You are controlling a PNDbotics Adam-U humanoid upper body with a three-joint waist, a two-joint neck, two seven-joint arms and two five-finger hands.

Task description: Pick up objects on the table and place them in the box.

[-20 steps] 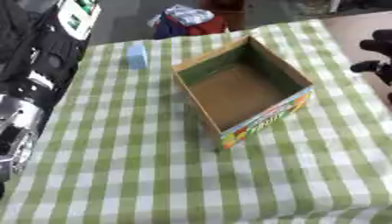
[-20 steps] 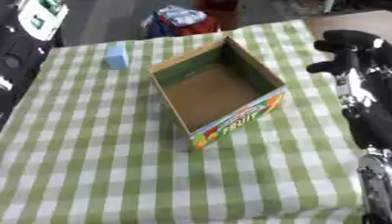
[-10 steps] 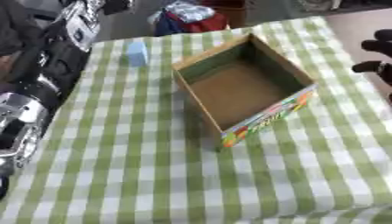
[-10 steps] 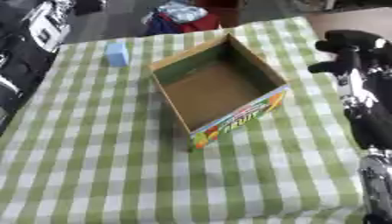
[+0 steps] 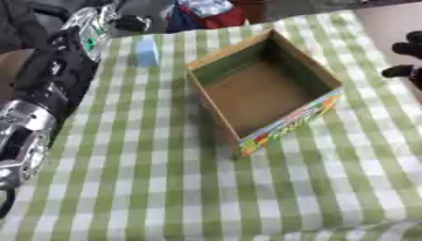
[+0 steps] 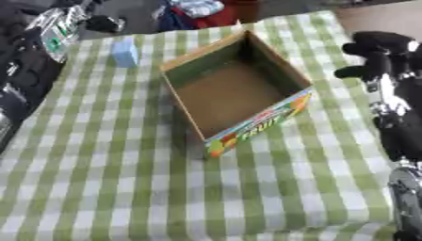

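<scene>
One small blue object (image 6: 125, 52) sits on your checked surface (image 5: 165, 188) left of the open box (image 6: 235, 92), near your left hand (image 6: 103, 23), whose fingers I cannot tell, while your right hand (image 6: 379, 49) hangs partly open, holding nothing.

Arms at both frame edges

The left arm runs up the left edge, its left hand (image 5: 128, 22) at upper left, fingers unclear. The right hand (image 6: 381, 47) sits partly open at upper right, holding nothing.
</scene>
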